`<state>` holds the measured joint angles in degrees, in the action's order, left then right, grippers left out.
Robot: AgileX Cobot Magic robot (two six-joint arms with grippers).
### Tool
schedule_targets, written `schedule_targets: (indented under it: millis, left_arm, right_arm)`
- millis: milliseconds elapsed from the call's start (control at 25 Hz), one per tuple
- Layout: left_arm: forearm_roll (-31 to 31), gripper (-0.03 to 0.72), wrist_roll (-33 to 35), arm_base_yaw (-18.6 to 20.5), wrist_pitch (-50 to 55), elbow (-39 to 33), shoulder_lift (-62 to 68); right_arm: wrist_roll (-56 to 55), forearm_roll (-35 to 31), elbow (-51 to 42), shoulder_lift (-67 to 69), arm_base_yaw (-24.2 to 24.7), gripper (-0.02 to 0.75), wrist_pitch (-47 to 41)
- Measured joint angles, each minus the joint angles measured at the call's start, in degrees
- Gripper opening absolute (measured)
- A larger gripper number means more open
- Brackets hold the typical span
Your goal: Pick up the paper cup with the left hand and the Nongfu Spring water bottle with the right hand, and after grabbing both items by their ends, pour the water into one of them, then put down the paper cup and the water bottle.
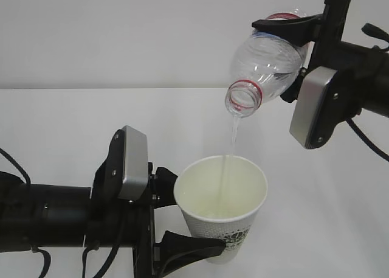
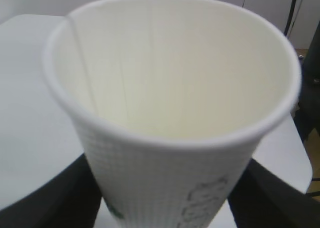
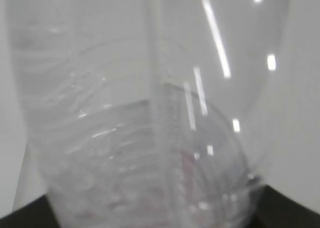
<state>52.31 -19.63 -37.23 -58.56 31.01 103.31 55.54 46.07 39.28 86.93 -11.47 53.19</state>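
The left claw (image 1: 176,220) holds the paper cup (image 1: 222,208) upright low in front of me, one black finger behind its wall and the other curling under its lower side. In the exterior view the cup's base seems to sit just clear of the white surface (image 1: 73,120), though I cannot be sure it is lifted. On its side is a dark green logo (image 1: 234,236), too blurred to make out any word. From the left wrist view the cup (image 2: 170,178) fills the frame, with a faint dotted texture on the outside and grey lettering (image 2: 202,205) near the bottom that I cannot read.

Up at the right, the right claw (image 1: 292,50) grips the Nongfu Spring water bottle (image 1: 267,62) by its body, tilted mouth-down with the red neck ring (image 1: 246,95) lowest. The cap is off. A thin stream of water (image 1: 231,138) falls from the mouth into the cup, where a shallow pale pool lies. The bottle's label is hidden; a sliver of red shows above the upper finger. The right wrist view shows only blurred clear ribbed plastic (image 3: 150,138).
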Motion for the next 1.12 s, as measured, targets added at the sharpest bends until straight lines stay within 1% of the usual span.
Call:
schedule_targets:
  millis: [1120]
  left_arm:
    - [0.00, 0.536, 0.08, 0.00, 0.00, 0.00, 0.00]
  right_arm:
    - [0.00, -0.09, 0.00, 0.00, 0.00, 0.412, 0.00]
